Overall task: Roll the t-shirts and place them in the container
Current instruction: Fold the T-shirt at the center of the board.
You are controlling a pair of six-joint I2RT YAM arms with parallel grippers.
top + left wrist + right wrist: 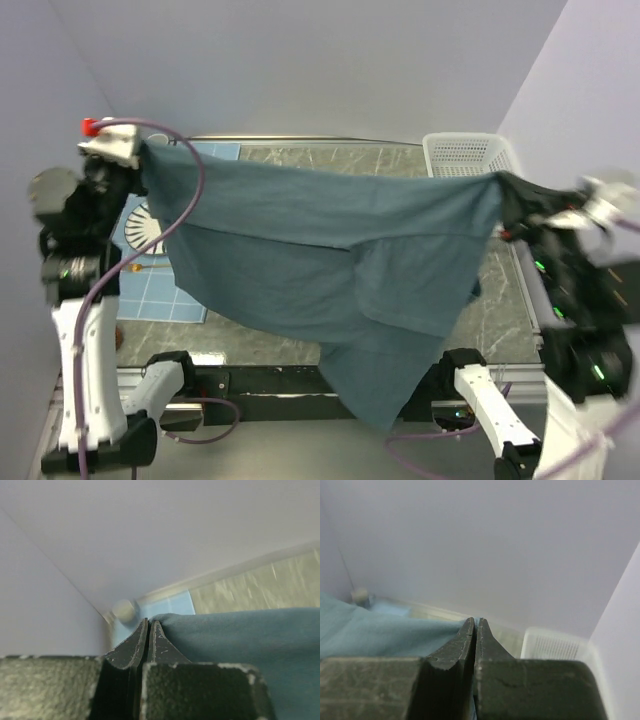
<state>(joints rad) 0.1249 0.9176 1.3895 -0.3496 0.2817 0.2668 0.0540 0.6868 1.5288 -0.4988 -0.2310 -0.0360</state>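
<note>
Counted from above: 1 t-shirt [320, 260], 1 basket [465, 152], 1 placemat [160, 295], 1 plate [140, 228], 2 grippers. Hangs clear of the table [340, 158], that t-shirt, strung in the air between both claws and sagging in the middle, lowest corner drooping at 6 o'clock past the near edge and over the rail [260, 385]. Left gripper [140, 152] at 10 o'clock, clenched on 1 corner of the cloth. Right gripper [505, 188] at 2 o'clock, clenched on the opposite corner. Basket at 1 o'clock in the far corner, just behind that right-hand corner. Placemat at 9 o'clock with the plate on it, both partly hidden behind the hanging cloth. Only from above: the full spread, the sag, the plate. Only from the left wrist: fingers [162, 645] pressed flat together, cloth bulging out right beside the tips. From both wrists: 1 small pale knob [124, 610] at the wall corner. Only from the right wrist: fingers [462, 642] pressed together, cloth running off toward 9 o'clock, basket low at 4 o'clock. Bare marble at 12 o'clock behind the cloth and in 1 strip at 4 o'clock. Walls close on both sides.
</note>
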